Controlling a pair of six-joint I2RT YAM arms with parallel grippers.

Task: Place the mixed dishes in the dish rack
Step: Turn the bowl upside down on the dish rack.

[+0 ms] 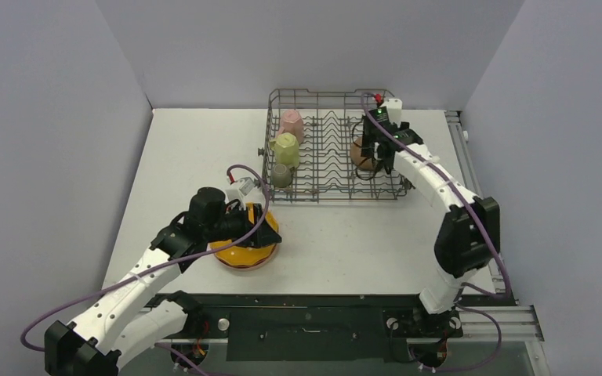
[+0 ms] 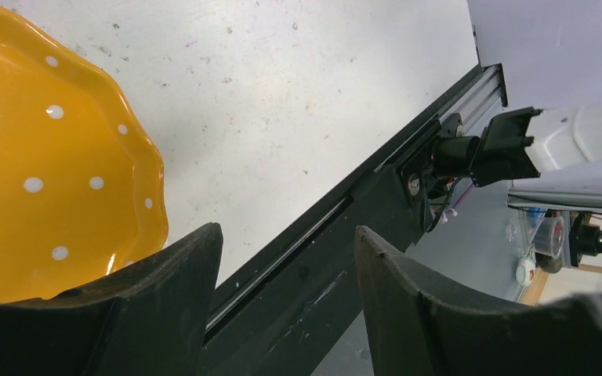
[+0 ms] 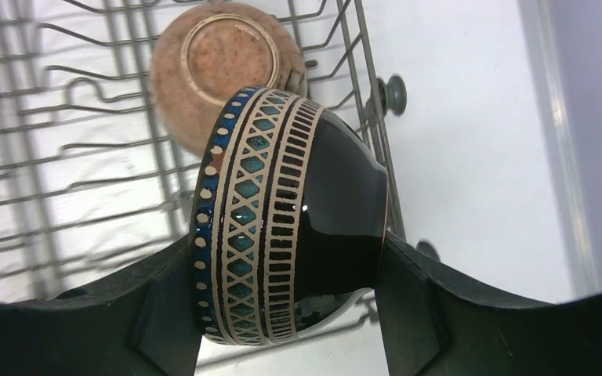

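Closed at the right jaws on a glossy dark-brown glazed bowl with a blue-and-tan geometric band [image 3: 282, 204], one finger against the banded rim side, the other against the plain dark wall. Held on edge over the right end of the rectangular grey wire dish rack [image 1: 335, 197], just beside a speckled brown bowl [image 3: 219, 70] lying base-up among the tines; cannot tell whether touching. Treat as stiff, fairly heavy, brittle ceramic. Expect a slippery glaze on the curved wall; keep the grip square and lower slowly, clear of wire and the neighbouring bowl.

Open at the left jaws, with nothing between, well above the white surface [image 2: 298, 117]. Just beside one finger: an orange white-dotted scalloped ceramic plate [image 2: 39, 157], lying flat near the front edge. Take by the raised scalloped rim, one finger under and one above; judge the rim chip-prone and the glaze slick.

Standing in the rack's left end: pink mug [image 1: 291, 123], pale yellow mug [image 1: 286, 146], small grey-olive cup [image 1: 282, 175].

No brand, label or legible writing anywhere.
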